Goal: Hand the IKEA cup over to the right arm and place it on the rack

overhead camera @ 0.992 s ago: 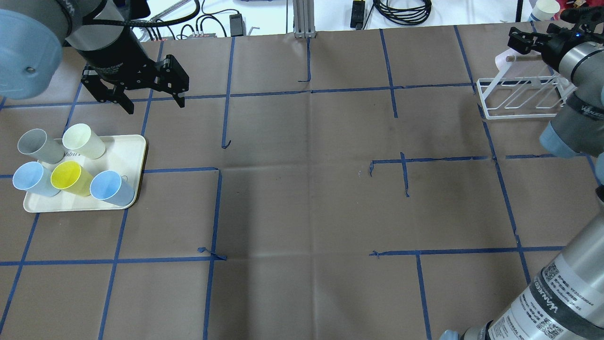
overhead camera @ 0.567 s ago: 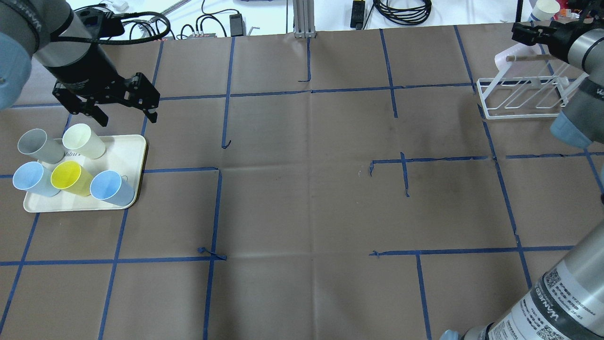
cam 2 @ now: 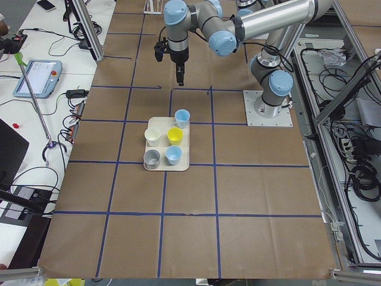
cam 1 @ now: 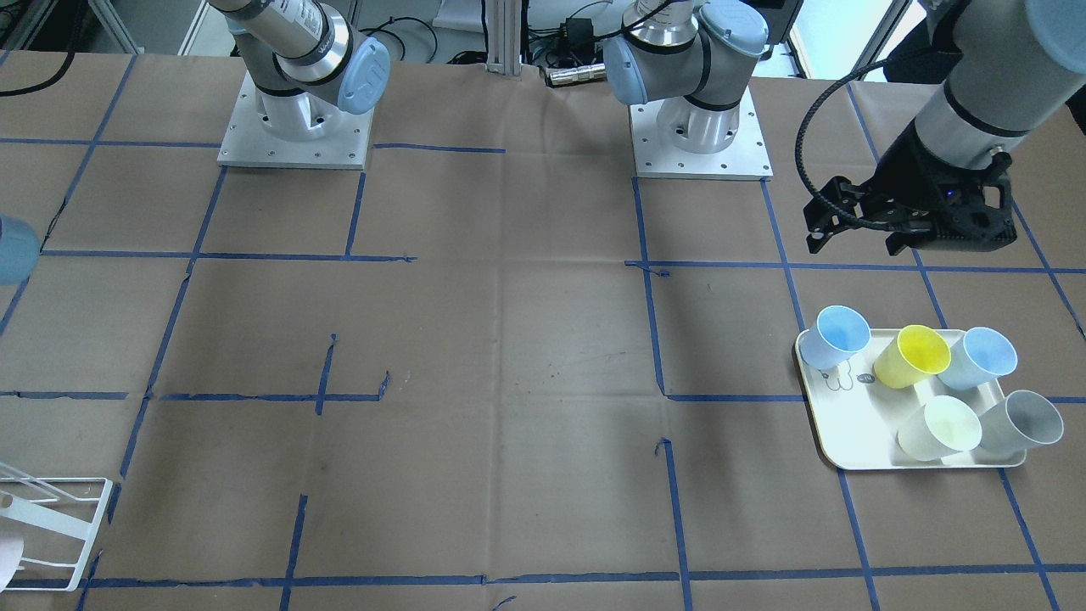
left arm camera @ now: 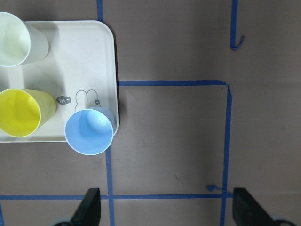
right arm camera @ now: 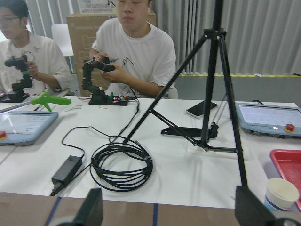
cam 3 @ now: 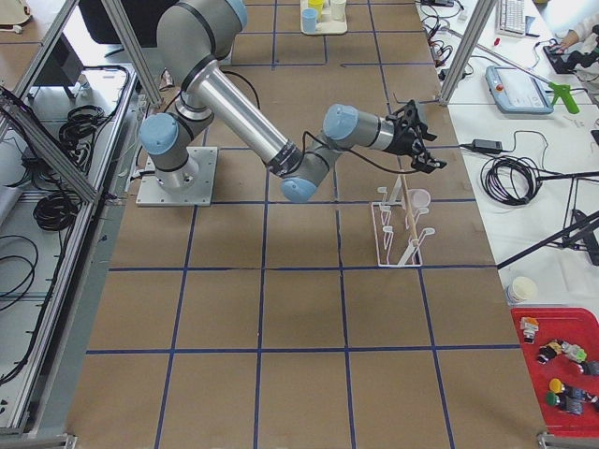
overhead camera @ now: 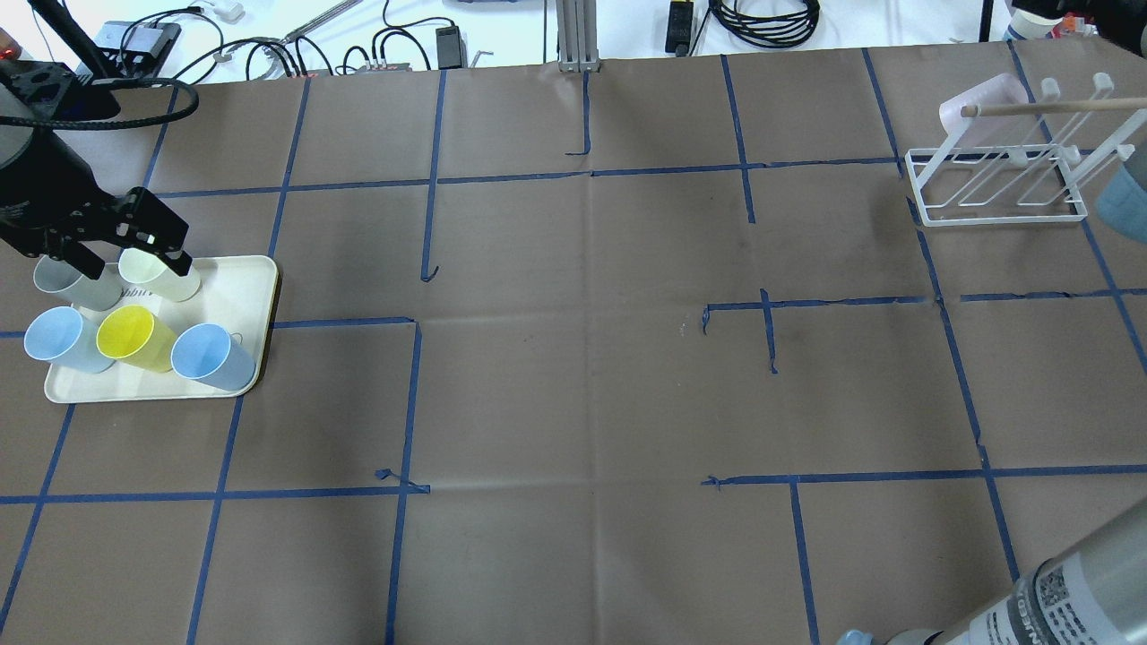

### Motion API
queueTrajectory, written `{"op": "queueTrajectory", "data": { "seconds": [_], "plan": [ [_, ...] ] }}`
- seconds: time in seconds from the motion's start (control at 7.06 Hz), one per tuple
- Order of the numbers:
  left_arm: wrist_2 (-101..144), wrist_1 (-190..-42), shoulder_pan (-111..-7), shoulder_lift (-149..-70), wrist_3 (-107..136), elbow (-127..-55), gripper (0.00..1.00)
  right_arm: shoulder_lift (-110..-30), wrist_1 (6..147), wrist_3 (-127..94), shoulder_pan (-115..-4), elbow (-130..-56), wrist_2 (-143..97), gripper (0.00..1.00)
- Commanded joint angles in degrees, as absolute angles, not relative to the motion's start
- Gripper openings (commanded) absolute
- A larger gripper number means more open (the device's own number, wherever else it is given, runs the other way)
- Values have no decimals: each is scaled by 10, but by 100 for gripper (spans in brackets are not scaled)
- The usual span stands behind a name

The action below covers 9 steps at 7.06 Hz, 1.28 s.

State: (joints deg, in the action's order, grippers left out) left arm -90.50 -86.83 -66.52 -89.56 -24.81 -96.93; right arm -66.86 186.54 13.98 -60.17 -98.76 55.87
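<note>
The left gripper [overhead camera: 134,266] hangs spread wide beside five cups [overhead camera: 134,336] on the cream tray [overhead camera: 244,287], which is marked "hi-". The right gripper [cam 3: 421,138], fingers also parted, is near the rack [overhead camera: 995,216].

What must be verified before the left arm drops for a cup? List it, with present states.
1. Left end effector open and empty: ok.
2. Left end effector centred over a cup: not ok. The left wrist view shows bare table between its fingers, with the light blue cup off to one side.
3. Cups upright on the cream tray: ok, all five, the yellow cup included.
4. Right end effector open and empty for the handover: ok.
5. Rack has free rods: ok. One pink cup sits on one rod.
</note>
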Motion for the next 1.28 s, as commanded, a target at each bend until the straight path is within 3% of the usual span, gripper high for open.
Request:
{"op": "queueTrajectory", "data": {
  "seconds": [0.0, 0.57, 1.13],
  "plan": [
    [-901, -853, -643, -910, -276, -979, 99, -701, 1865, 126, -660, -994, 461, 100],
    [-900, -662, -645, -940, -274, -1116, 99, -728, 1876, -64, -779, -994, 410, 100],
    [-899, -657, -646, -994, -265, -1121, 99, -720, 1967, -457, -874, -1003, 411, 100]
  ]
}}
